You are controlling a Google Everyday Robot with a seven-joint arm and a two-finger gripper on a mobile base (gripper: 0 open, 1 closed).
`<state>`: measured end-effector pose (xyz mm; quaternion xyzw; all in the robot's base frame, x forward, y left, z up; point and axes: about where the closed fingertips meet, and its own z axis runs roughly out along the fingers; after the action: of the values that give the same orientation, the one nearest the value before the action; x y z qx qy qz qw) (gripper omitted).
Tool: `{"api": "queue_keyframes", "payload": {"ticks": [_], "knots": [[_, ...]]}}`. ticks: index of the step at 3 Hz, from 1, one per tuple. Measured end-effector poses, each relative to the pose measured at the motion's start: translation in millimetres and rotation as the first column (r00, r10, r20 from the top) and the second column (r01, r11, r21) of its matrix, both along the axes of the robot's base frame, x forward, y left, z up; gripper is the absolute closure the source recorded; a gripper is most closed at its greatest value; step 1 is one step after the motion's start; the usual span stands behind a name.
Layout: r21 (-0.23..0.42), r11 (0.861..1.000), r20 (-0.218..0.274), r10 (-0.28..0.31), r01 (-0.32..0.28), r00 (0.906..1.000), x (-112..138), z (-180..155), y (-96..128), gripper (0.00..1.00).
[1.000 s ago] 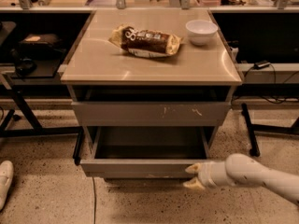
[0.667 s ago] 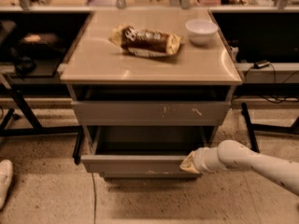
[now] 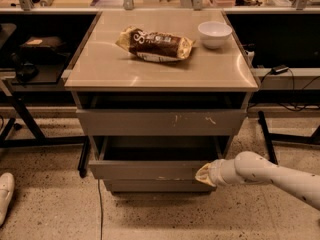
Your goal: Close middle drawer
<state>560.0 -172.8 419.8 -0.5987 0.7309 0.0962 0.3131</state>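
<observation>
The middle drawer (image 3: 150, 169) is a wide, shallow grey-brown box with a plain flat front. It stands pulled out a short way from the cabinet, its dark inside showing. My gripper (image 3: 204, 174) comes in from the lower right on a white arm and rests against the right end of the drawer's front. Above it is the top drawer front (image 3: 160, 121) with pale scratch marks. Below it a narrower plain drawer front (image 3: 155, 185) shows.
On the cabinet top (image 3: 100, 69) lie a brown snack bag (image 3: 156, 45) and a white bowl (image 3: 215, 33). Dark desks with cables flank the cabinet. A white shoe (image 3: 5, 194) lies on the speckled floor at the left. A black cable (image 3: 99, 209) runs down the floor.
The gripper has moved left and inward against the drawer front, and the middle drawer has slid back into the cabinet, sticking out less than before.
</observation>
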Motion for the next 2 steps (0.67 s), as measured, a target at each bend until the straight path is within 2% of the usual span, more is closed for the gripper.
{"api": "queue_keyframes", "payload": {"ticks": [2], "knots": [[0.001, 1.000, -0.002, 0.000, 0.000, 1.0000, -2.0, -0.7, 1.8, 0.00]]}}
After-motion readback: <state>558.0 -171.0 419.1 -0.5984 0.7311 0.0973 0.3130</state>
